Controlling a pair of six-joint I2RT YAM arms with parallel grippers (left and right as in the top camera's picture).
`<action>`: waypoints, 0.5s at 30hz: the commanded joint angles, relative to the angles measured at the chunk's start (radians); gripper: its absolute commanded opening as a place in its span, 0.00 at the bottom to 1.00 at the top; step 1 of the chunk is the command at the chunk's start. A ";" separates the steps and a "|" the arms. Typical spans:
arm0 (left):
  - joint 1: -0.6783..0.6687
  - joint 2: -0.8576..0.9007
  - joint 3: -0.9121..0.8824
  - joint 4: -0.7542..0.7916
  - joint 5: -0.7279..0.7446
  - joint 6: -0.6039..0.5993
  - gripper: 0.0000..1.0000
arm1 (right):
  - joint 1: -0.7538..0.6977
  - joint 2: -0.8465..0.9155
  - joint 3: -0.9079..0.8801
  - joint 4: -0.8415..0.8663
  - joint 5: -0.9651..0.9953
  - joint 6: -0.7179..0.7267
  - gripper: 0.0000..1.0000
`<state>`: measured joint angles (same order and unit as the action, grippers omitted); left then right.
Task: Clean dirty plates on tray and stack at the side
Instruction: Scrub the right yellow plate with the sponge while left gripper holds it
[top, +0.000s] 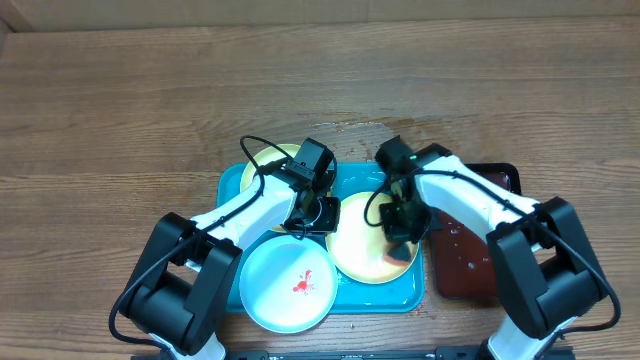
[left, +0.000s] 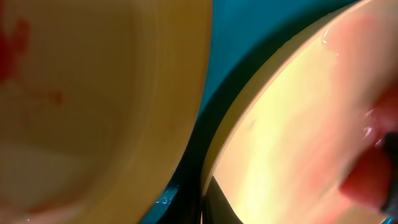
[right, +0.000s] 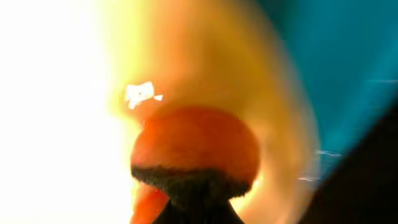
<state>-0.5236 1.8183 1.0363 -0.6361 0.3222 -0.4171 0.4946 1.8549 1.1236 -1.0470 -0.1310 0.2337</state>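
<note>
Two arms bend in over the turquoise tray (top: 228, 190). The left arm (top: 240, 215) comes from the near left, elbow low and wrist tipped down. Its left pincer (top: 314, 214) is closed at the left rim of the middle yellow plate (top: 355, 240); whether it nips that rim cannot be told. Beyond this pincer lies the far yellow plate (top: 265, 160), faintly red-stained, and nearer than it lies the white plate (top: 285, 285) with a red smear. The right arm (top: 480, 200) curves in from the near right, passing over the black tray (top: 465, 265). The right pincer (top: 400, 238) points down, clamped on an orange sponge (right: 196, 146) with a dark scouring layer, on the same middle plate's right part.
</note>
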 joint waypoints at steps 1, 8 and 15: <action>0.000 0.019 -0.003 0.009 0.011 -0.018 0.04 | 0.081 0.023 -0.016 0.047 -0.188 -0.081 0.04; 0.000 0.019 -0.003 0.005 0.011 -0.018 0.04 | 0.164 0.023 -0.016 0.146 -0.231 0.064 0.04; 0.000 0.019 -0.003 0.005 0.012 -0.018 0.04 | 0.133 0.023 -0.016 0.280 -0.229 0.225 0.04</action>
<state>-0.5213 1.8183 1.0363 -0.6353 0.3176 -0.4171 0.6468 1.8622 1.1095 -0.8242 -0.3416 0.3569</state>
